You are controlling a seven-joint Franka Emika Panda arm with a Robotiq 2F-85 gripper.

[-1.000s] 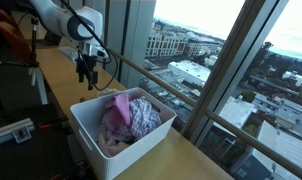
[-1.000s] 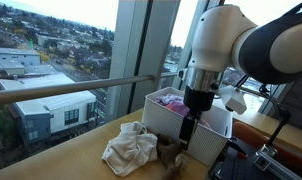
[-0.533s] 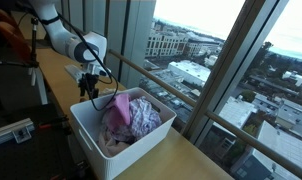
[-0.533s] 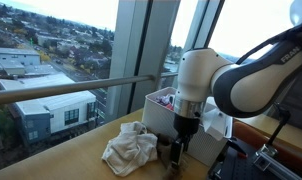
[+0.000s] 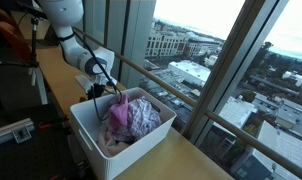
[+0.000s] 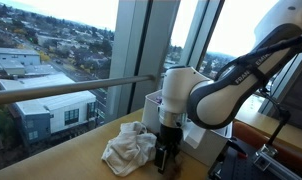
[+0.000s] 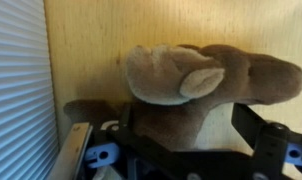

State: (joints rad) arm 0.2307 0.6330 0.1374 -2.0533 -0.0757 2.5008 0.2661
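Observation:
A brown plush toy (image 7: 206, 75) lies on the wooden tabletop (image 7: 91, 40) and fills the wrist view. My gripper (image 7: 191, 135) is open, and its two dark fingers stand on either side of the toy's lower part. In an exterior view the gripper (image 6: 169, 152) is down at the table over the dark brown toy (image 6: 172, 163), between a crumpled white cloth (image 6: 129, 148) and a white bin (image 6: 198, 137). In an exterior view the gripper (image 5: 96, 91) is low behind the bin's far wall, and the toy is hidden there.
The white bin (image 5: 99, 145) holds pink and patterned clothes (image 5: 132, 115). A window with a horizontal rail (image 6: 71, 88) runs along the table's far edge. Black equipment (image 5: 11, 130) sits beside the table.
The arm has come down from above the bin's edge to the tabletop, and the open gripper now straddles the plush toy. The bin and the cloth have not moved.

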